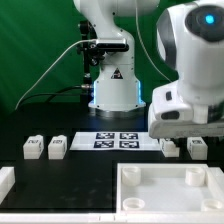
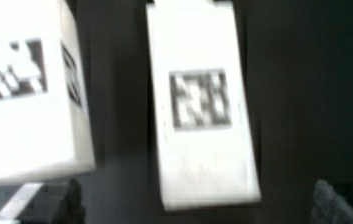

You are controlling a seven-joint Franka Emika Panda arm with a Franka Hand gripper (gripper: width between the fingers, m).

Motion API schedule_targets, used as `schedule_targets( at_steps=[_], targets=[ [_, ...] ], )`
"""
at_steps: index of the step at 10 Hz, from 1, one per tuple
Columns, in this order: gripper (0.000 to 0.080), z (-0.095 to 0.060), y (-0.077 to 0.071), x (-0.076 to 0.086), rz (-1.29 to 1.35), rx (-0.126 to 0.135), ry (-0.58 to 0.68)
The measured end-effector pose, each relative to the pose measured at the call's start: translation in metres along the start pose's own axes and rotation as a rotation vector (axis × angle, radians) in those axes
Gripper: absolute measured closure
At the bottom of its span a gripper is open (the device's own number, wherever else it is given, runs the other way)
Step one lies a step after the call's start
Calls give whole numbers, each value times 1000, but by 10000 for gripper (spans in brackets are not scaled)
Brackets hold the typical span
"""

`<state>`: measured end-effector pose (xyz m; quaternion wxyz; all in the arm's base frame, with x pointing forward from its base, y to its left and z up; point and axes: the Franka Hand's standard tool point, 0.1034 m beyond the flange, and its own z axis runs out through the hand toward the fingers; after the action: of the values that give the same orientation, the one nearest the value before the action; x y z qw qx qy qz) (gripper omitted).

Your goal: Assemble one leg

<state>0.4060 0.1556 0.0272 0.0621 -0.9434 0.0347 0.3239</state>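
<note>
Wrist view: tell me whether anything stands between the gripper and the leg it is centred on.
Nothing visible does. The leg lies in the gap of the open gripper, bare table around it. A second leg lies close beside it, near one finger.

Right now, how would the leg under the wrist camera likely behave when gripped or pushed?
The leg looks like a moulded plastic block, so it is probably rigid and light. Its smooth white faces may be slightly slippery. Being flat-sided, it should slide rather than roll if nudged.
</note>
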Motion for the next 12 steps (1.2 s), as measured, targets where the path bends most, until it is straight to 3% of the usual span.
schedule_targets(
  at_steps=[2,3,6,10,11,12],
  targets=[
    [150,2,0,0,1,-2,-200],
    [150,3,-4,3,12,-4,-238],
    [150,6,-20,-2,-4,-20,-233],
    [150,18,-22,-4,-11,-29,-237],
    [200,18,-22,-4,-11,-30,-237],
    [200,18,-22,-4,-11,-30,-237]
  ],
)
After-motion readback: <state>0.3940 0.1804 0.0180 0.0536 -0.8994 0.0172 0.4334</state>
